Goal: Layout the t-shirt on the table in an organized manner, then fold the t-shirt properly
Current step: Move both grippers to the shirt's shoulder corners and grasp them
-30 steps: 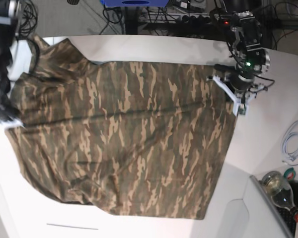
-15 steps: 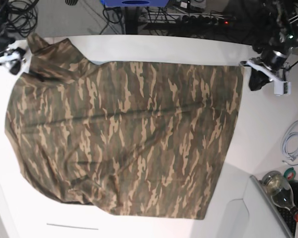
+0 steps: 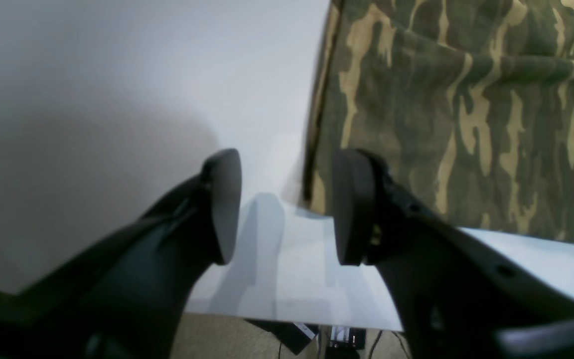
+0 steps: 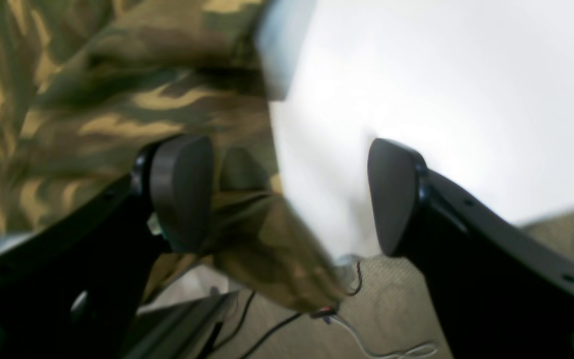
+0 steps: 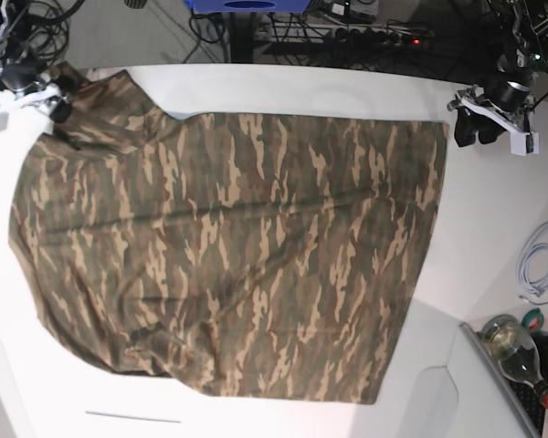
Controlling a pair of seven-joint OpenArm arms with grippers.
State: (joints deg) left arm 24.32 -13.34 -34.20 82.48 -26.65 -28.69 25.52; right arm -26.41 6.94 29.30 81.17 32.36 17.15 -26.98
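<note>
The camouflage t-shirt (image 5: 228, 246) lies spread flat on the white table (image 5: 493, 228), with one sleeve at the far left corner. My left gripper (image 5: 475, 133) is open and empty, just off the shirt's far right corner. In the left wrist view the left gripper (image 3: 287, 209) hovers over bare table, with the shirt's hem (image 3: 319, 124) beside its right finger. My right gripper (image 5: 55, 108) is open at the far left sleeve. In the right wrist view the right gripper (image 4: 287, 194) stands open, with the shirt's sleeve cloth (image 4: 247, 234) bunched by its left finger and hanging over the table edge.
A glass bottle (image 5: 516, 351) and a coiled white cable (image 5: 541, 265) lie at the right edge. A raised white panel (image 5: 434, 401) sits at the near right. Cables and a blue object (image 5: 247, 5) lie beyond the far edge.
Both grippers let go of the shirt and drew back to the far corners. The shirt's right corner now lies stretched out flat, and its left edge lies flat.
</note>
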